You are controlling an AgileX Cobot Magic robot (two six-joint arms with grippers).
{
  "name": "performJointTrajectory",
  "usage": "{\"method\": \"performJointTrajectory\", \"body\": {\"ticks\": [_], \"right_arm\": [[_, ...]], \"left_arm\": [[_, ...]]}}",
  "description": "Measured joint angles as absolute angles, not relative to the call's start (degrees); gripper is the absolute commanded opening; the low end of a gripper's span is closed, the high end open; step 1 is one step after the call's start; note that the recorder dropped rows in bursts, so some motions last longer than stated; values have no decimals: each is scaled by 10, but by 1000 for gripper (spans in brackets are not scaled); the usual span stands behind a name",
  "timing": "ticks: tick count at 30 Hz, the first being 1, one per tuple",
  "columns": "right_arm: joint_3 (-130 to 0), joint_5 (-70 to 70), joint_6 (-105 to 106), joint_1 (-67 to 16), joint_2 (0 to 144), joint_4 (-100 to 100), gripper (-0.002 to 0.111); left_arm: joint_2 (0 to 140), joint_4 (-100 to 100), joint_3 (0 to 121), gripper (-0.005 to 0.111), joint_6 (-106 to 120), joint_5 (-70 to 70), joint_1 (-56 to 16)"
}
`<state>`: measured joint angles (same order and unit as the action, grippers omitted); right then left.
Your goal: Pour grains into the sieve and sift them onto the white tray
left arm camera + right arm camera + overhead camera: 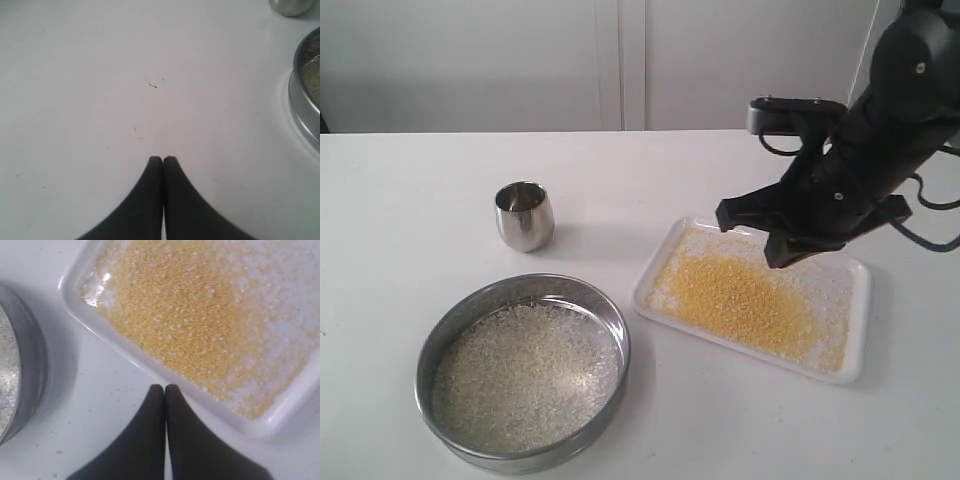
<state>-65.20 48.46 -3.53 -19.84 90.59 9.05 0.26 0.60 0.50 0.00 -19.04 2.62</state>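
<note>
The sieve (523,370) stands on the table at the front left, its mesh covered by pale whitish grains (525,378). The white tray (855,330) lies to its right with yellow grains (740,295) spread over it. My right gripper (732,214) hangs over the tray, shut and empty. In the right wrist view its tips (165,388) sit just outside the tray's rim (125,352), with the yellow grains (200,315) beyond and the sieve's wall (30,370) to one side. My left gripper (163,159) is shut over bare table, well clear of the sieve. It is out of the exterior view.
A small steel cup (525,215) stands upright behind the sieve, and its base (292,6) shows in the left wrist view. The white table (420,180) reaches back to a pale wall. A few dark specks (154,85) lie on the table.
</note>
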Motion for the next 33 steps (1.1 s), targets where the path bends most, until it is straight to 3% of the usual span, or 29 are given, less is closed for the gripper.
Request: {"method": "performJointTrajectory", "body": {"ticks": [12, 33], "right_arm": [[-584, 494, -20, -51, 827, 89, 0], [-548, 512, -19, -47, 725, 59, 0]], "left_arm": [[3, 6, 5, 0, 0, -190, 26], [3, 6, 5, 0, 0, -190, 26]]}}
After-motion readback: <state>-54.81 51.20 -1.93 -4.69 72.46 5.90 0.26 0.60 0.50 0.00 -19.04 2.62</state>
